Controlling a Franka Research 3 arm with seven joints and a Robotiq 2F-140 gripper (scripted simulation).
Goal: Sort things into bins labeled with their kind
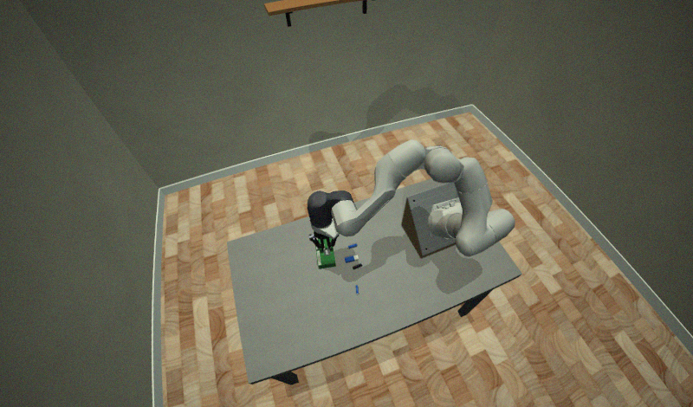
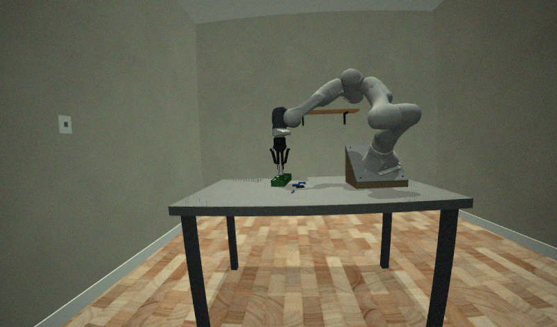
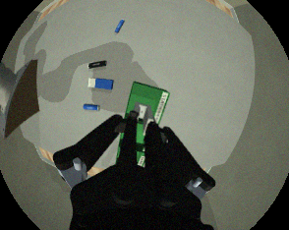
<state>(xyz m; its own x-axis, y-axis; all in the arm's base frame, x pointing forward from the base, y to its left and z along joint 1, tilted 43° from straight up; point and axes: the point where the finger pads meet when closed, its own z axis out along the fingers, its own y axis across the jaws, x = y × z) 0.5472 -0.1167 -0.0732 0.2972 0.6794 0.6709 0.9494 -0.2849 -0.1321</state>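
A green bin (image 1: 326, 259) stands on the grey table; it also shows in the wrist view (image 3: 144, 126) with a white label (image 3: 163, 102) on its edge, and in the exterior view (image 2: 281, 179). My gripper (image 3: 141, 109) hangs straight above the bin, fingers nearly together, shut on a small pale grey thing (image 3: 143, 113) that pokes out below the fingertips (image 2: 279, 167). On the table beside the bin lie a small blue thing (image 3: 91, 107), a blue and white thing (image 3: 100, 83), a black thing (image 3: 97, 64) and, farther off, another blue thing (image 3: 120, 27).
The robot's base stands on a wedge block (image 1: 430, 224) at the table's far right. The loose things lie between the bin and the base (image 1: 352, 257), with one blue piece nearer the table's middle (image 1: 357, 289).
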